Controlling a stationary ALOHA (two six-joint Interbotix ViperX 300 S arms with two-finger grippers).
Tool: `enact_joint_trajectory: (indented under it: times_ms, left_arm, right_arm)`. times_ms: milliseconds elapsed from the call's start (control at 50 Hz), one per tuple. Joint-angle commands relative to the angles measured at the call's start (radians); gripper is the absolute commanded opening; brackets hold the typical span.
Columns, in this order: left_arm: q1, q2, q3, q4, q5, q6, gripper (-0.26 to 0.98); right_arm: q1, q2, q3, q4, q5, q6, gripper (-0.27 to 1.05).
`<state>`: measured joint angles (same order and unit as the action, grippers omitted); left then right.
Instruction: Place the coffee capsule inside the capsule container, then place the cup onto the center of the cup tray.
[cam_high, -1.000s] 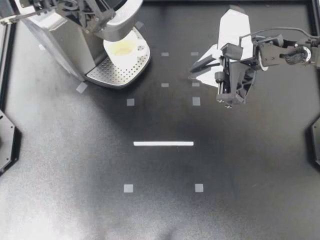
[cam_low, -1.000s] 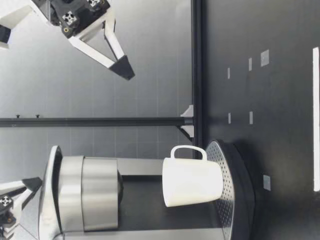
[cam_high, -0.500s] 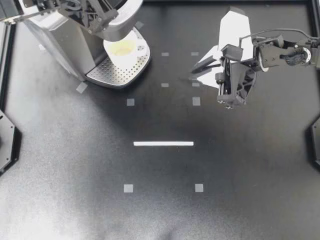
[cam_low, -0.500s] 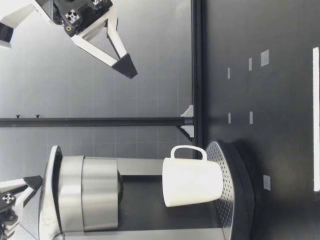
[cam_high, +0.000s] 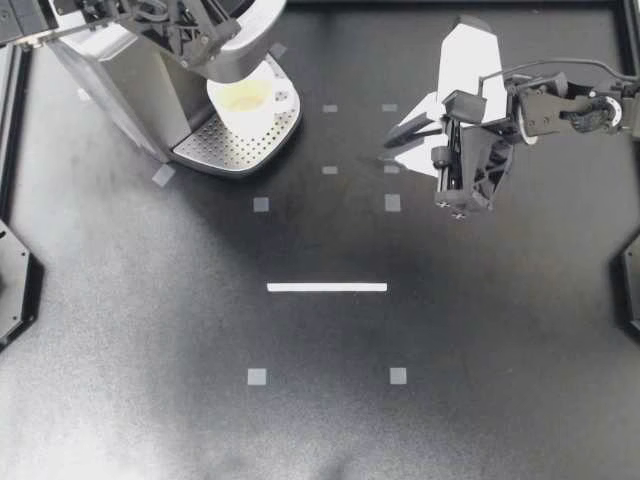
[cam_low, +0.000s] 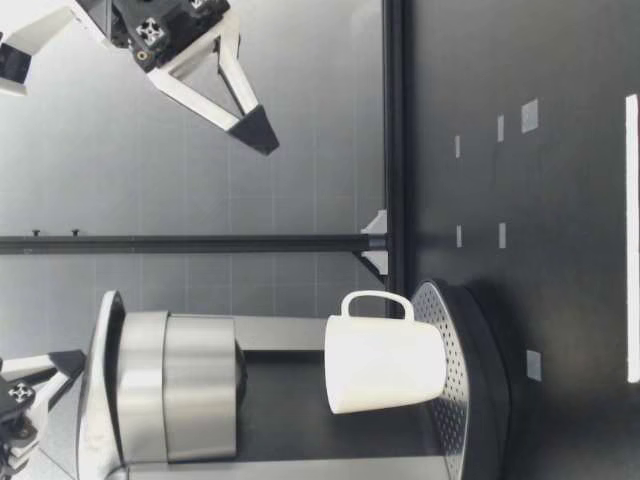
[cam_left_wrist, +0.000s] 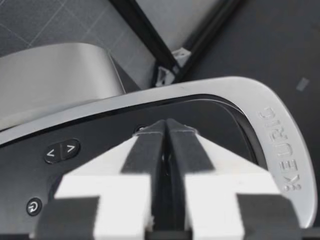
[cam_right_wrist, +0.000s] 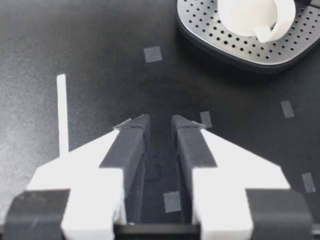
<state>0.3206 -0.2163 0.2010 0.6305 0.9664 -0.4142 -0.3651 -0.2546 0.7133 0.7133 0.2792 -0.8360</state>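
Left gripper (cam_high: 200, 35): fingers pressed together, empty, tips over top of coffee machine (cam_high: 110, 80). Right gripper (cam_high: 395, 148): fingers narrowly parted, empty, raised above table (cam_high: 320, 420), well apart from coffee machine. Cup (cam_high: 247, 98): upright on perforated tray (cam_high: 225, 150), beneath brew head.

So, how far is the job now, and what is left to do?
Done: the cup stands upright on the cup tray, under the spout of the coffee machine.
In hand: nothing. My left gripper is shut and empty over the machine's top. My right gripper hangs above the table, slightly open.
Left: unclear. No capsule shows, so I cannot confirm it is inside.
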Motion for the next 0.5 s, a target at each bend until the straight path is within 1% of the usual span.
enact_joint_trajectory:
  times_ms: [0,140,320,420,480]
  left_arm:
    - [0.011,0.046,0.009,-0.035,0.035,0.017,0.09]
    - [0.011,0.048,0.003,-0.041,0.038,0.021,0.09]
    - [0.011,0.017,-0.023,-0.037,0.017,0.029,0.09]
    - [0.011,-0.015,-0.031,-0.025,-0.035,0.035,0.09]
    - [0.011,-0.043,-0.025,-0.009,-0.091,0.034,0.09]
  right_arm:
    - [0.003,-0.009,-0.011,0.002,-0.014,-0.002,0.31]
    - [0.003,-0.009,-0.009,0.002,-0.015,-0.002,0.31]
    - [0.003,-0.009,-0.008,0.002,-0.017,-0.002,0.31]
    - [0.003,-0.009,-0.008,0.002,-0.017,0.0,0.31]
    - [0.003,-0.011,-0.008,0.003,-0.015,0.002,0.31]
